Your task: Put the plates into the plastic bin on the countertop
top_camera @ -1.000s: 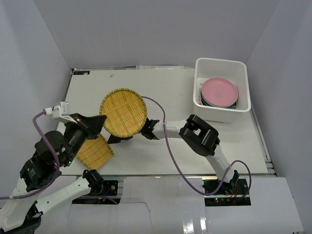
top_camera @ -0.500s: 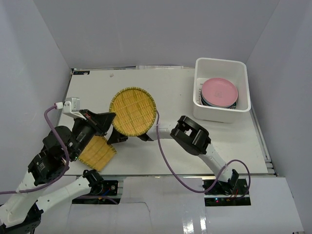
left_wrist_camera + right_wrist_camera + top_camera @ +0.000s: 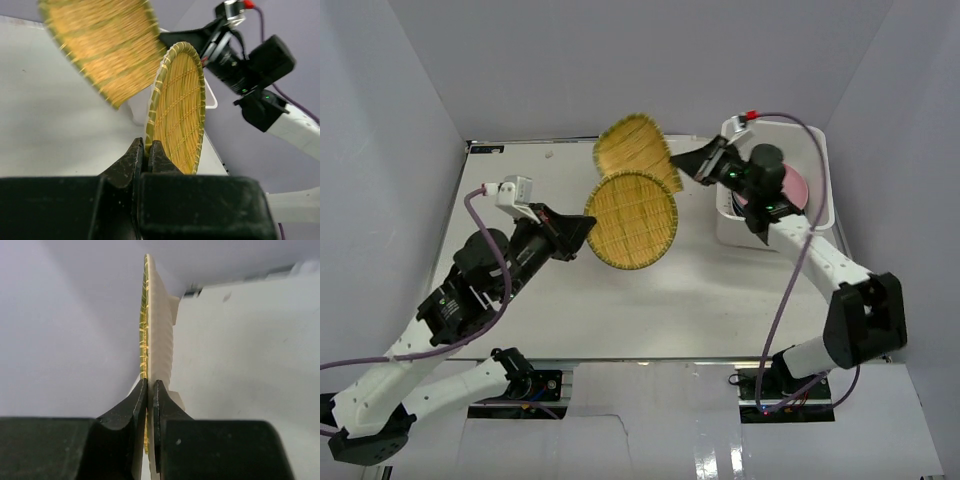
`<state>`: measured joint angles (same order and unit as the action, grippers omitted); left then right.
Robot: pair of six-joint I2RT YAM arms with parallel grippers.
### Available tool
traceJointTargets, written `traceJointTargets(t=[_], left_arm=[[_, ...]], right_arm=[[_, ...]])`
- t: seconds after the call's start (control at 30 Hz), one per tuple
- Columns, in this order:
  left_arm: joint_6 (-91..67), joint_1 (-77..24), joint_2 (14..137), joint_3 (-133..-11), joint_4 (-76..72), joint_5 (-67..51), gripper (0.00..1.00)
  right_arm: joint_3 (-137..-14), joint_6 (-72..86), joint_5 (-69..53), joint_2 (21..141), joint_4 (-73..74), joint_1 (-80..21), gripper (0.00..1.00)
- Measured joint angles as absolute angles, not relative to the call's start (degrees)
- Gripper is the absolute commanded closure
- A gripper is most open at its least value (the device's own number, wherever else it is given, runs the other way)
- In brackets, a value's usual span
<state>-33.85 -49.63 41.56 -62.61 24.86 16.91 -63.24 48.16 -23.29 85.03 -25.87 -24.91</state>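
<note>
At nine o'clock of the plastic bin (image 3: 780, 236), the left gripper (image 3: 584, 226) is rim-pinching the lower woven plate (image 3: 632, 220), the right gripper (image 3: 682, 162) the upper woven plate (image 3: 632, 148); seemingly light, stiff.

White countertop (image 3: 620, 310); 1 plastic bin (image 3: 825, 185) at far-right corner.

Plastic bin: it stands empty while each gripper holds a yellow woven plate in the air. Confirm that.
Not empty: the top view shows a pink plate in the plastic bin. The left gripper holds the nearer yellow woven plate, the right gripper the farther yellow woven plate, both aloft.
</note>
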Motion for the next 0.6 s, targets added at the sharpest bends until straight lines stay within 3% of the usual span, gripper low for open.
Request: traceJointTargets(t=[0.17,0.3,0.53,0.6], left_arm=[[-34.0,-49.6,49.6,-62.6,18.9,12.4,1.0],[-34.4,-49.6,57.0,-62.7,14.1,9.1,1.0],[-35.0,-49.6,73.4,-70.0,8.1,5.0,1.0],[-35.0,-49.6,78.6,-74.2,6.2,4.4,1.0]], right_arm=[[-58.3,50.0,-27.4,74.6,-26.3,-4.0,0.92],[-54.8,49.2,-28.5,73.2,-22.1,9.9,0.92],[-53.4,42.8,-24.1,78.2,-11.8,16.4,0.92],[-53.5,41.1,-22.5,80.4,-10.2,16.4,0.83]])
